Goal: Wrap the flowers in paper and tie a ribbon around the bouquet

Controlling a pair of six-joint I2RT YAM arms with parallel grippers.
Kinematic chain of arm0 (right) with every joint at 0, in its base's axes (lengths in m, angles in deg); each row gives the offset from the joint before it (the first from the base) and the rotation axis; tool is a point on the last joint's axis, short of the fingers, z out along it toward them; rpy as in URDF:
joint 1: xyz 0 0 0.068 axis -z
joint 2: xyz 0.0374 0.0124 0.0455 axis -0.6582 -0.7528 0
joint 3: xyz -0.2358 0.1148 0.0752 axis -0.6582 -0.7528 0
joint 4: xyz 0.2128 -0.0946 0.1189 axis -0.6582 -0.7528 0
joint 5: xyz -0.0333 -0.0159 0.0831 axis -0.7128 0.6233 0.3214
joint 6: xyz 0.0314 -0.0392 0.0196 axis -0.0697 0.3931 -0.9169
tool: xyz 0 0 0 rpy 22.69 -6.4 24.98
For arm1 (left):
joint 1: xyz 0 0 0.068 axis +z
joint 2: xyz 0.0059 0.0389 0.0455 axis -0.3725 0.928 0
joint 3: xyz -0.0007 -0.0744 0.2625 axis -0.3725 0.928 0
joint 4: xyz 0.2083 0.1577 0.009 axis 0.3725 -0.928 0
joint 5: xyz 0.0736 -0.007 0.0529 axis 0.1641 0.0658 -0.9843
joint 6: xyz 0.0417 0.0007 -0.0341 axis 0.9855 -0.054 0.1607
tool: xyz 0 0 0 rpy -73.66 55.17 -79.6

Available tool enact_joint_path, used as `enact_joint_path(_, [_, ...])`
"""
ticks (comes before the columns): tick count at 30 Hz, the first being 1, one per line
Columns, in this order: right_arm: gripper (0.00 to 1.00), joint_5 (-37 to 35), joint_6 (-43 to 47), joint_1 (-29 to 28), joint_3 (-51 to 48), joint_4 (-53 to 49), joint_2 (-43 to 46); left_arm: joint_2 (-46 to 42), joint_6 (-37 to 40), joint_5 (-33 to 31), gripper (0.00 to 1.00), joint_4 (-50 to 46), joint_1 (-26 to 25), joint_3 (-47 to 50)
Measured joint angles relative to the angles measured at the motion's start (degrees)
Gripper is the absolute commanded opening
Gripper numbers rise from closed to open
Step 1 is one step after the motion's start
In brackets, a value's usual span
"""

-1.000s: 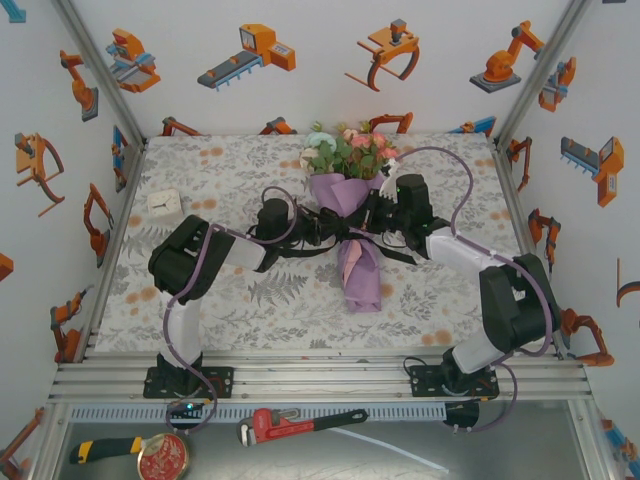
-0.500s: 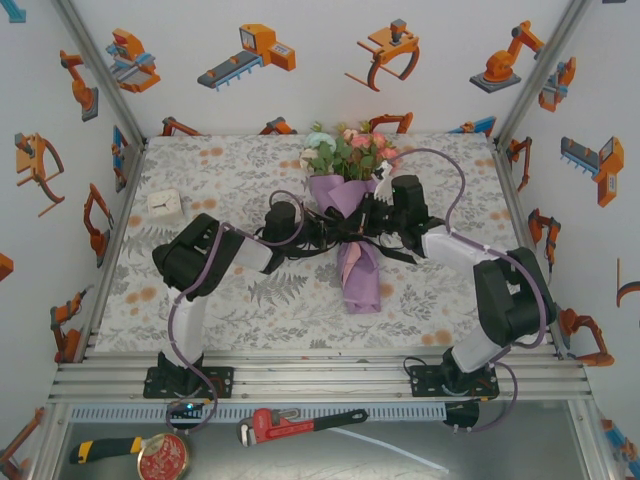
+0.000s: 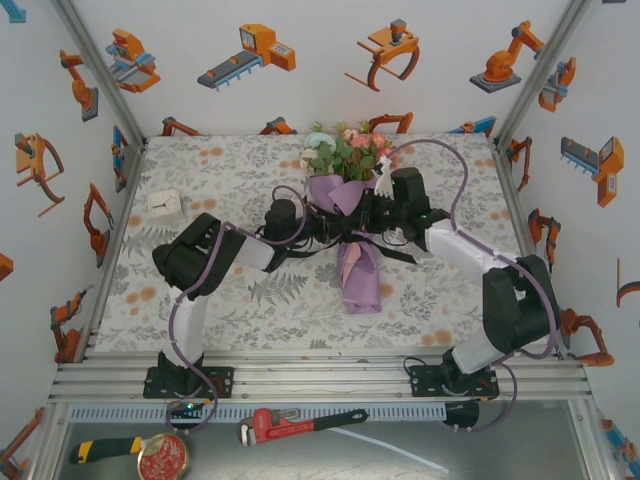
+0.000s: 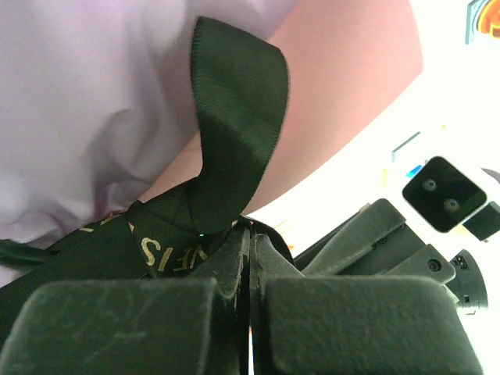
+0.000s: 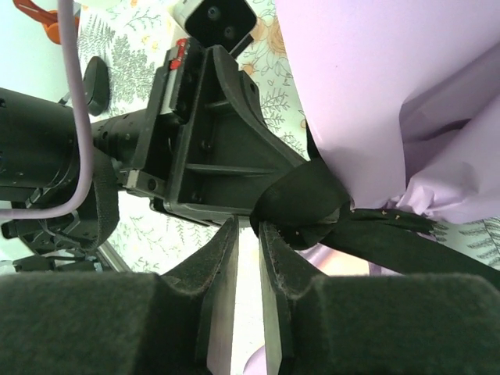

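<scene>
The bouquet lies mid-table with the flowers (image 3: 345, 150) at the far end and the lilac paper (image 3: 359, 281) cone pointing toward me. The black ribbon (image 3: 352, 236) crosses the cone's waist. My left gripper (image 3: 322, 228) is at the cone's left side. In the left wrist view the left gripper (image 4: 250, 230) is shut on the ribbon (image 4: 234, 117), which loops up from its tips against the paper (image 4: 94, 94). My right gripper (image 3: 374, 216) is at the cone's right side. In the right wrist view the right gripper (image 5: 248, 226) has a narrow empty gap, with a ribbon (image 5: 305, 203) loop touching its right fingertip beside the paper (image 5: 375, 78).
A small white box (image 3: 163, 203) sits at the left of the floral table cover (image 3: 230, 290). On the shelf below the near edge lie a red pipe wrench (image 3: 300, 422), a yellow-handled knife (image 3: 105, 448) and a round red tin (image 3: 162, 458). Both arms' cables arch over the table.
The right jaws have parted and the ribbon is no longer pinched between them. The left arm has shifted slightly right toward the bouquet and stays shut.
</scene>
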Motion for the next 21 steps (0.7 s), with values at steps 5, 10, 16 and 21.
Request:
enact_joint_path(5, [0.32, -1.6, 1.2, 0.0, 0.1, -2.4, 1.7, 0.0, -0.4, 0.3, 0.00, 1.5, 0.0, -0.1])
enact_joint_path(10, [0.35, -3.7, 2.7, 0.0, 0.1, -4.4, 5.3, 0.0, -0.7, 0.4, 0.00, 1.9, 0.0, 0.0])
enact_joint_path(16, [0.38, -6.7, 5.1, 1.1, -0.3, -4.5, 8.8, 0.0, -0.9, 0.3, 0.00, 2.0, 0.0, 0.1])
enact_joint_path(21, [0.40, -7.6, 9.8, 1.5, -5.2, 1.3, 9.5, 0.0, -0.9, 0.3, 0.00, 2.4, 0.0, 0.7])
